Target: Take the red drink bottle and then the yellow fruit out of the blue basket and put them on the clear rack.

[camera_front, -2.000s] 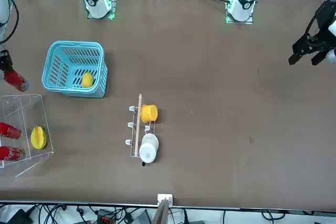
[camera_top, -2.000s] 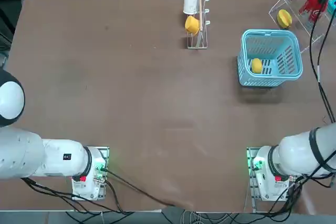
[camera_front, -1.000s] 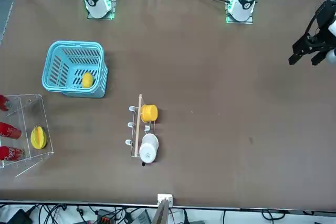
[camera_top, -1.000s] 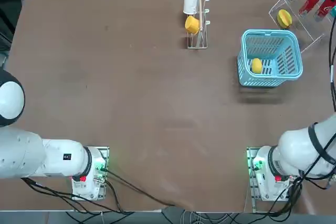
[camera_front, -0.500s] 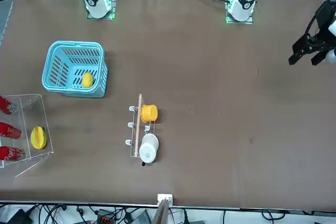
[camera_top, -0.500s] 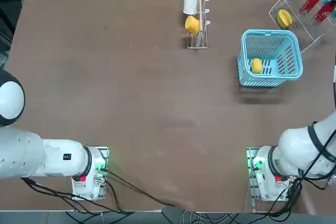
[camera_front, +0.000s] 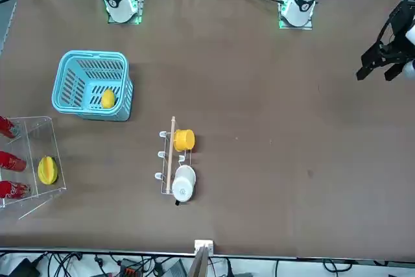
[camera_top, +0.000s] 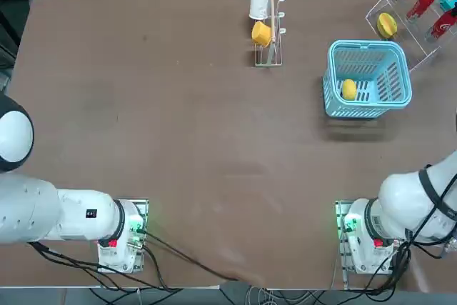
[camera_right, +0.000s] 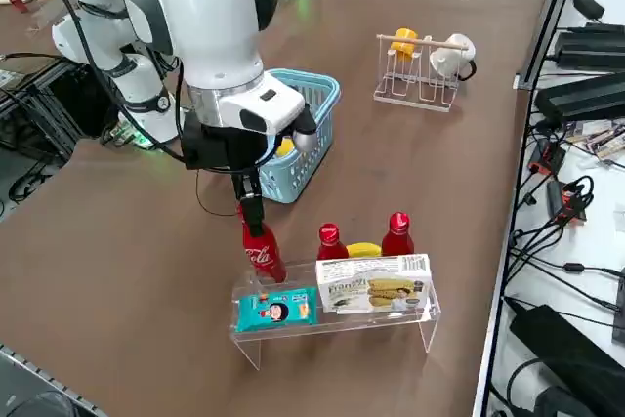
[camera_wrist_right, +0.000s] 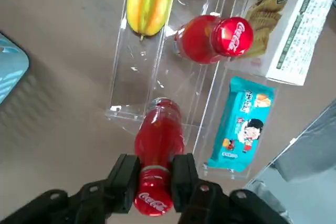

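Note:
My right gripper (camera_wrist_right: pixel 154 182) is shut on the neck of the red drink bottle (camera_wrist_right: pixel 158 132), which hangs upright below it. In the right side view the gripper (camera_right: pixel 251 204) holds the bottle (camera_right: pixel 262 253) at the near end of the clear rack (camera_right: pixel 337 324), its base at shelf height beside a teal snack packet (camera_right: pixel 276 310). I cannot tell whether the base touches the rack. The yellow fruit (camera_top: pixel 348 89) lies inside the blue basket (camera_top: pixel 368 46), a short way from the rack (camera_top: pixel 400 6). Basket (camera_front: pixel 91 54) and fruit (camera_front: pixel 107 98) also show from the front.
The rack holds two more red bottles (camera_right: pixel 329 241), a larger yellow fruit (camera_wrist_right: pixel 148 1) and a cracker box (camera_right: pixel 373 285). A peg stand (camera_top: pixel 269 30) with a white and a yellow cup stands left of the basket. The table's edge and cables lie just beyond the rack.
The right gripper has carried the red bottle from beside the basket over to the rack's end. In the last half second it has barely shifted.

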Tool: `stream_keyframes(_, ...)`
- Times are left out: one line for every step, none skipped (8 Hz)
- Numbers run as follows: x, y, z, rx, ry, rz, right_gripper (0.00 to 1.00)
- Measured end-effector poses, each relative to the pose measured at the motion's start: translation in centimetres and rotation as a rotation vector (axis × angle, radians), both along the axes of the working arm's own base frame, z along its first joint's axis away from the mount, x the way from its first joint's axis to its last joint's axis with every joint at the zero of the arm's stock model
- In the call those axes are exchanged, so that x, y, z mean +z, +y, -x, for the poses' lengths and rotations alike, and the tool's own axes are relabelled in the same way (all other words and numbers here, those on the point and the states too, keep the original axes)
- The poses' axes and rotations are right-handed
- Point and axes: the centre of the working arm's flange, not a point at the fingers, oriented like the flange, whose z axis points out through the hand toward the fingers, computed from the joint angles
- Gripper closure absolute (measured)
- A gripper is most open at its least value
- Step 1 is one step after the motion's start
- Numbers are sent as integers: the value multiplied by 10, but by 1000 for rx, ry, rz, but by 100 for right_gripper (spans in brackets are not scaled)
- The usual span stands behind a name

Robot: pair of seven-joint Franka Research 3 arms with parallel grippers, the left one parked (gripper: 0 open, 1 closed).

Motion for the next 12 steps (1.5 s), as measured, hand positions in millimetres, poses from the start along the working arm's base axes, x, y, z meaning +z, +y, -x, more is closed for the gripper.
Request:
stream_keyframes(-1, 0, 0, -4, -2, -7, 63)
stream_keyframes(-3, -1, 0, -5, -2, -8, 63)
stream_keyframes(-3, -2, -1, -5, -4, -7, 63)
stream_keyframes(-3, -2, -1, -5, -5, -7, 63)
stream_keyframes(-3, -2, -1, -5, -6, -6, 63)
stream_keyframes(-3, -2, -1, -4, -8, -5, 63)
stream_keyframes(-3, -2, -1, -4, -10, -4, 63)
stream_keyframes(-2, -3, -2, -3, -13, -3, 63)
stream_keyframes(-1, -3, -2, -3, -18, 0, 63)
stream_keyframes(-1, -4, -2, -4, -19, 0, 63)
stream_keyframes(-4, -5, -2, -6, -16, -1, 63)
stream_keyframes(-8, -7, -2, -9, -10, -3, 63)
